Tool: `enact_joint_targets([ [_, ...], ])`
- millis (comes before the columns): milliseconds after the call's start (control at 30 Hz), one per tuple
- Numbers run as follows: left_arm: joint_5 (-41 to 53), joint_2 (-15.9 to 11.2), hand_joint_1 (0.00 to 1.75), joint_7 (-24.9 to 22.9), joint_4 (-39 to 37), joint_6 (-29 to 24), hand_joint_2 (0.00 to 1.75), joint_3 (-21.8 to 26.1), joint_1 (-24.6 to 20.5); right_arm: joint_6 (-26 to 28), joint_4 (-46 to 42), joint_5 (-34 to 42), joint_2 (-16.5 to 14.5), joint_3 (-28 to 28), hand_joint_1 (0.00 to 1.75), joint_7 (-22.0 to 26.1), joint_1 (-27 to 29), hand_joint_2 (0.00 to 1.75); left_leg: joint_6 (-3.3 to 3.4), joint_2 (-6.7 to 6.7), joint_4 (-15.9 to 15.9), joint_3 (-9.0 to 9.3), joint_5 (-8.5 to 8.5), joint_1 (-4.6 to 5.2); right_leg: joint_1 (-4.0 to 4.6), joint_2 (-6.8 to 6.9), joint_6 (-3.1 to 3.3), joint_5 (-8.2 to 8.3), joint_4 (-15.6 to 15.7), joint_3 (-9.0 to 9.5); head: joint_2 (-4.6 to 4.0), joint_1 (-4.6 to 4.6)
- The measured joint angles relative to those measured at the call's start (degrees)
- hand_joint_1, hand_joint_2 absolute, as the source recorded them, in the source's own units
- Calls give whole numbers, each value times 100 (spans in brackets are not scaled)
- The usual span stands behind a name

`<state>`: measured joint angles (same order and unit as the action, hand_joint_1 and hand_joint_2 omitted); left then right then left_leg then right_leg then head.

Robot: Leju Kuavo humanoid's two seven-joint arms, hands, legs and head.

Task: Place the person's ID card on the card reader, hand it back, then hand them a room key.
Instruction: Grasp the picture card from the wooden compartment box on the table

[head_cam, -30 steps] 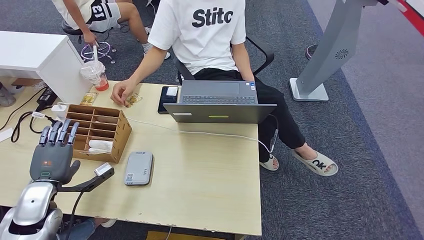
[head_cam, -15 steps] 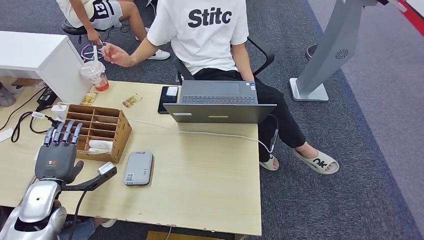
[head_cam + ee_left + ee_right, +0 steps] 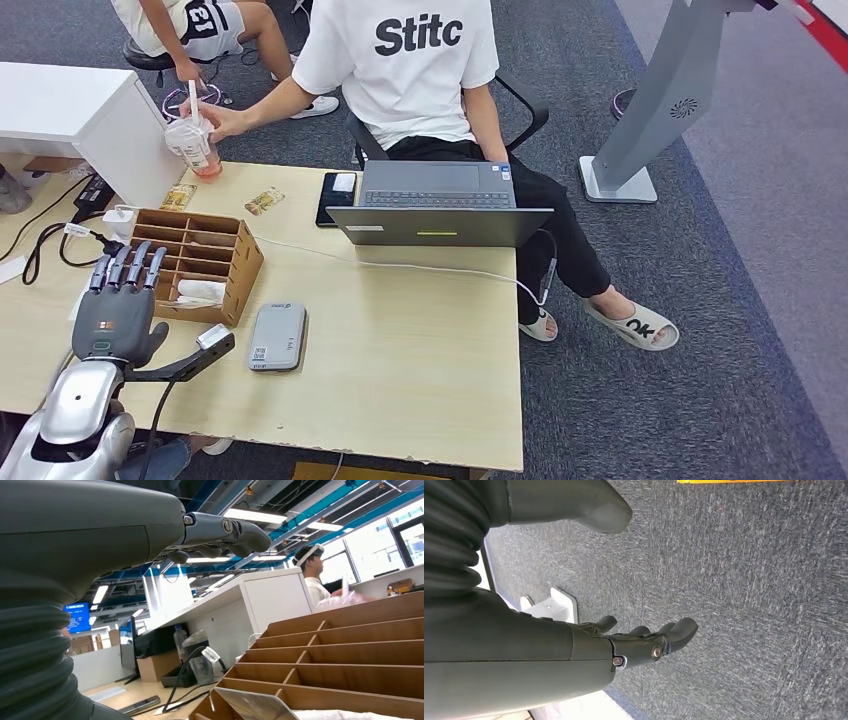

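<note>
Left hand [image 3: 113, 318] spread, empty, beside wooden organizer [image 3: 196, 262]. Right hand [image 3: 644, 642] hangs empty, fingers loosely apart. Card reader [image 3: 277, 338] bare; every step apparently left.

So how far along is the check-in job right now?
Nothing looks done yet. The card reader has no card on it. The left hand hovers empty beside the wooden organizer; the right hand hangs empty over carpet. A card lies near the person. Reading, returning and the key remain.
</note>
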<state>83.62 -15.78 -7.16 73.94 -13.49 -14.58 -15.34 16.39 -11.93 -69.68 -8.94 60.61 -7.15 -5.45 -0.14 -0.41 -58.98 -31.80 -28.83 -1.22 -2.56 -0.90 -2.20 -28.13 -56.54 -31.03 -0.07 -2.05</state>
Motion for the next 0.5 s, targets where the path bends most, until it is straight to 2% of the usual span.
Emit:
enact_joint_targets([
  [167, 40, 46, 3, -20, -137, -59, 175, 0, -59, -17, 0, -78, 0, -7, 0, 0, -1, 175, 0, -3, 0, 0, 0, 0, 0, 3, 0, 0, 1, 0, 0, -1],
  [333, 170, 254, 7, -13, -878, -550, 175, 0, -292, -61, 0, -129, 0, -19, 0, -1, -16, 175, -1, -5, 0, 1, 1, 0, 0, 2, 1, 1, 0, 2, 0, -1],
  [500, 155, 398, 11, 2, -1357, -640, 175, 0, -474, -61, 0, -153, 0, -39, 0, -2, -16, 175, -1, -5, 0, 0, 1, 0, 0, 2, 1, 1, 0, 2, 0, -1],
])
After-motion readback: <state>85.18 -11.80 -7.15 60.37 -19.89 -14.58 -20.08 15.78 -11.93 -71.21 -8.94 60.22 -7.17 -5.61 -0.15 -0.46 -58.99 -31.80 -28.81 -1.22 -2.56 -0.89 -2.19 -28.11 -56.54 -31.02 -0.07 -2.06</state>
